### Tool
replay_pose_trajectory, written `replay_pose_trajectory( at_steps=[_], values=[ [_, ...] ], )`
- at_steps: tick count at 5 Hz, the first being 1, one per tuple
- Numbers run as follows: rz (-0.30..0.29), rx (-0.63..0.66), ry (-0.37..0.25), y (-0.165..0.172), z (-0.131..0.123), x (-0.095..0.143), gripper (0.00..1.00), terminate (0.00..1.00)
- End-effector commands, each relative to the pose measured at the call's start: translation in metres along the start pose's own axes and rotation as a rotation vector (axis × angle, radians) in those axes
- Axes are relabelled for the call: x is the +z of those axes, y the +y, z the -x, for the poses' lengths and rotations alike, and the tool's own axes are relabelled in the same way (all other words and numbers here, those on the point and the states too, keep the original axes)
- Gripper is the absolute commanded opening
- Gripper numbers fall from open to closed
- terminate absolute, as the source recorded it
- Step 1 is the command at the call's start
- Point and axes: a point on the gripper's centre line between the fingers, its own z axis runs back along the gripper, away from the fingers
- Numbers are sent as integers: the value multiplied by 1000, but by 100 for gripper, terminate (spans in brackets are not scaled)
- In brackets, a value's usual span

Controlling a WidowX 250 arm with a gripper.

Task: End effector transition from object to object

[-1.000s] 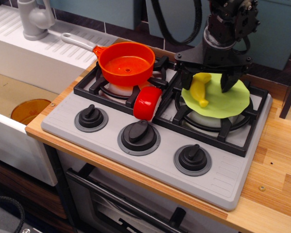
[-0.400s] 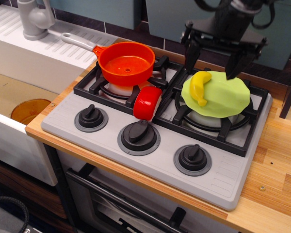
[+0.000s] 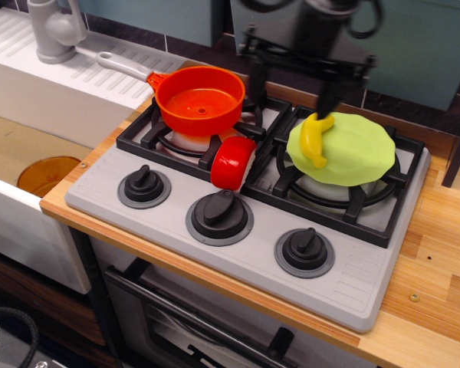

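Observation:
My black gripper [image 3: 290, 98] hangs above the back of the stove, between the two burners, and is blurred by motion. Its two fingers are spread wide and hold nothing. The left finger [image 3: 254, 86] hangs just right of the orange pot [image 3: 201, 100]. The right finger [image 3: 326, 96] hangs just above the top end of the yellow banana [image 3: 316, 139]. The banana lies on a green plate [image 3: 354, 152] on the right burner. A red cup [image 3: 233, 162] lies on its side in front of the pot.
The grey stove [image 3: 245, 230] has three black knobs along its front. A white sink with a grey faucet [image 3: 52, 31] is at the left, with an orange disc [image 3: 48, 175] in the basin. Wooden counter [image 3: 437, 261] runs to the right.
The gripper has lifted off the green plate, leaving the banana there, and moved left toward the orange pot. Its fingers have stayed spread.

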Motion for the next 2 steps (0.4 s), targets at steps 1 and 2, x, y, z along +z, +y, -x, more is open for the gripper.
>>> replay_pose_trajectory(
  at_steps=[1,2],
  values=[
    [52,-10,-95,23,-14,-2,100,0],
    [63,-3,-100,31,-8,-16,100,0]
  ],
)
